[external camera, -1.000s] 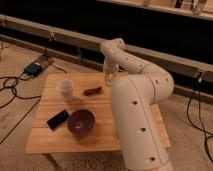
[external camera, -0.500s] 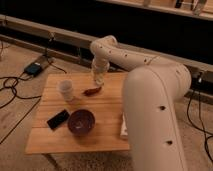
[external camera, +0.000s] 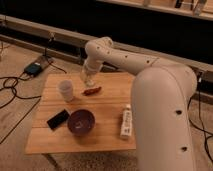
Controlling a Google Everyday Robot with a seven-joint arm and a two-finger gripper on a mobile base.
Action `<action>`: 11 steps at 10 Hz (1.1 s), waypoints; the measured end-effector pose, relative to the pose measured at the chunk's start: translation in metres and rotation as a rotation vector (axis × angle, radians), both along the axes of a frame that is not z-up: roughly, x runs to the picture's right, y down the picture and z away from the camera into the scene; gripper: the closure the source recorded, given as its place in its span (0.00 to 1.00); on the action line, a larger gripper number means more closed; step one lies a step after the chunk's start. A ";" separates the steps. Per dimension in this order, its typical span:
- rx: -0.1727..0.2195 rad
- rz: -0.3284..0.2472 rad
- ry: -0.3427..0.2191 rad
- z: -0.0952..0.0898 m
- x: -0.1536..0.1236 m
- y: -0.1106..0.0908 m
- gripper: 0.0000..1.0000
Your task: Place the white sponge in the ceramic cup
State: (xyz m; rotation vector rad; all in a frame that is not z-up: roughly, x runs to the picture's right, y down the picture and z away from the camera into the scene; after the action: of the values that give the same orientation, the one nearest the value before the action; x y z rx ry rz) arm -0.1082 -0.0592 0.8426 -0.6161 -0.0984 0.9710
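Note:
My gripper (external camera: 89, 80) hangs over the back middle of the wooden table (external camera: 107, 137), fingers pointing down. It is shut, and a small off-white lump at its tip looks like the white sponge (external camera: 88, 82). The ceramic cup (external camera: 66, 90), plain white and upright, stands on the table just left of the gripper and slightly lower. The gripper is beside the cup, not over its mouth.
A reddish-brown item (external camera: 92, 91) lies right under the gripper. A dark purple bowl (external camera: 81, 122) and a black phone (external camera: 58, 119) sit near the front. A white tube (external camera: 126, 122) lies front right. The arm's large white body (external camera: 162, 115) fills the right. Cables lie on the floor at left.
The arm has swung leftward across the back of the table, bringing the gripper from the right of the reddish-brown item to just right of the cup.

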 end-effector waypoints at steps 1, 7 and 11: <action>0.008 -0.027 -0.042 -0.003 -0.010 -0.001 1.00; 0.054 -0.109 -0.217 -0.008 -0.060 -0.015 1.00; 0.039 -0.166 -0.256 -0.001 -0.089 0.000 1.00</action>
State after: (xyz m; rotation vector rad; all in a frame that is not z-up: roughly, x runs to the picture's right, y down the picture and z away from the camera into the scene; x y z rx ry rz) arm -0.1974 -0.0593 0.8420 -0.6991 -0.2884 0.7254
